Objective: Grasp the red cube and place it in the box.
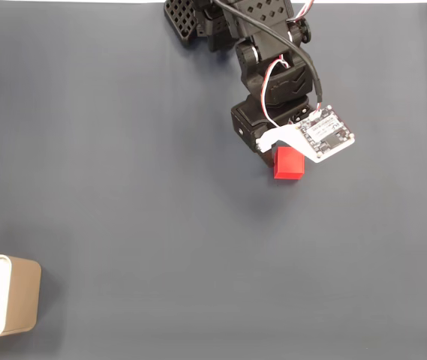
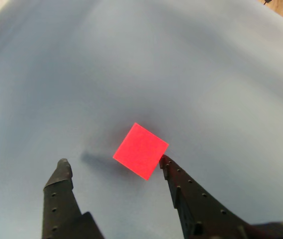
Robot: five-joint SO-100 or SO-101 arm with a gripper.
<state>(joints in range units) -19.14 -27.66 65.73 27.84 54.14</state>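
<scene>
The red cube (image 1: 289, 163) lies on the dark grey table, just below the arm's wrist in the fixed view. In the wrist view the red cube (image 2: 141, 150) sits turned like a diamond, a little beyond and between the two black fingers. My gripper (image 2: 113, 162) is open; its right finger (image 2: 181, 186) has its tip right at the cube's lower right corner, and the left finger (image 2: 61, 181) stands well apart from it. The box (image 1: 4, 296), beige with a white interior, sits at the lower left edge of the fixed view, far from the arm.
The black arm (image 1: 262, 45) reaches down from the top middle of the fixed view, carrying a white circuit board (image 1: 322, 135) at the wrist. Bare dark grey table (image 1: 160, 225) stretches between the cube and the box.
</scene>
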